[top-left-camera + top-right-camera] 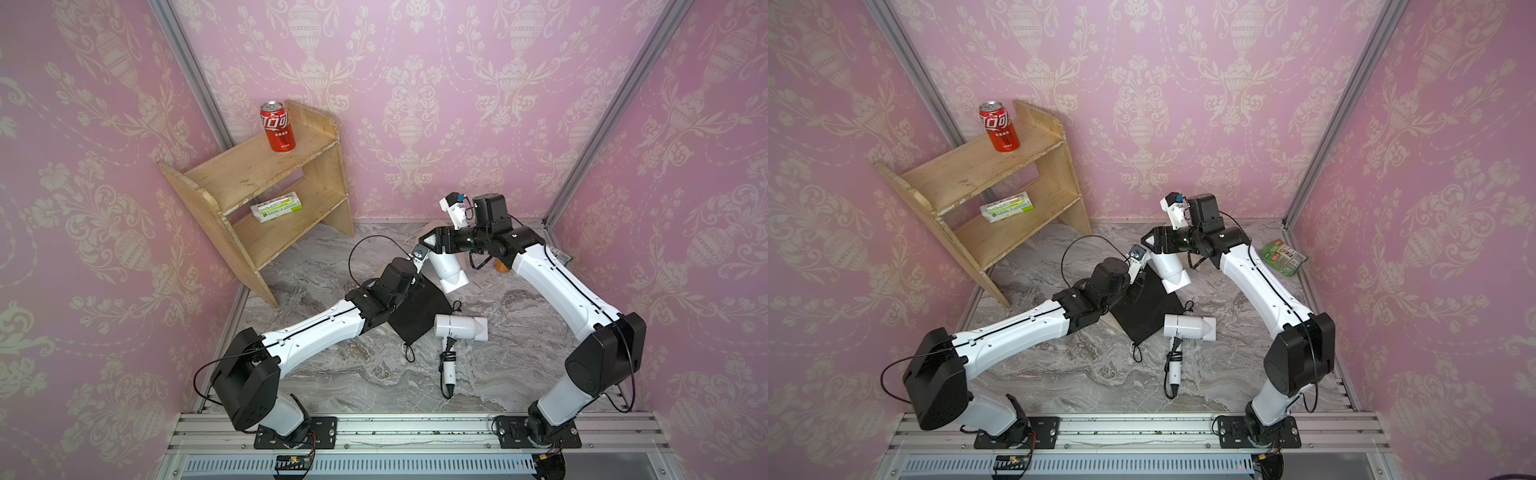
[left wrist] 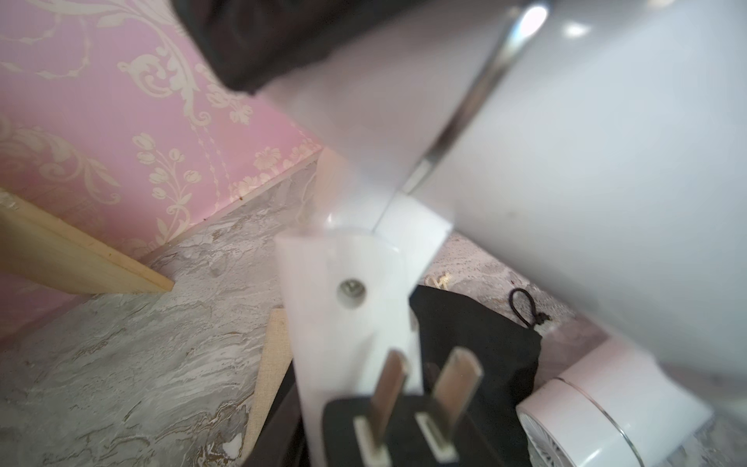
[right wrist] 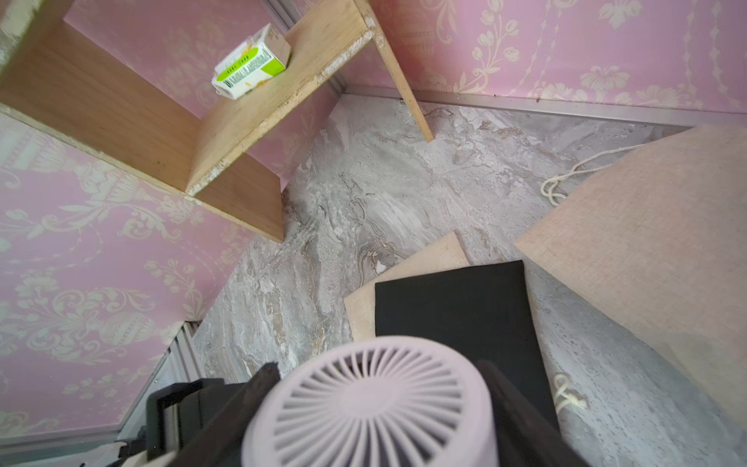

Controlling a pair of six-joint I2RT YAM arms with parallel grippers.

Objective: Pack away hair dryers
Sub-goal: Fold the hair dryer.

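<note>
Right gripper [image 1: 432, 246] was clamped across the barrel of a white hair dryer [image 1: 449, 272], holding it nozzle-down above the marble table [image 1: 332, 374] at the far edge of the black pouch [image 1: 419, 311]. Left gripper [image 1: 417, 281] sat close under that dryer's folded handle, a black plug [image 2: 404, 424] right before its camera; whether its jaws were apart or gripping could not be told. A second dryer [image 1: 459, 328] lay on its side on the table just beside the pouch, its cord [image 1: 448, 368] trailing toward the near edge
</note>
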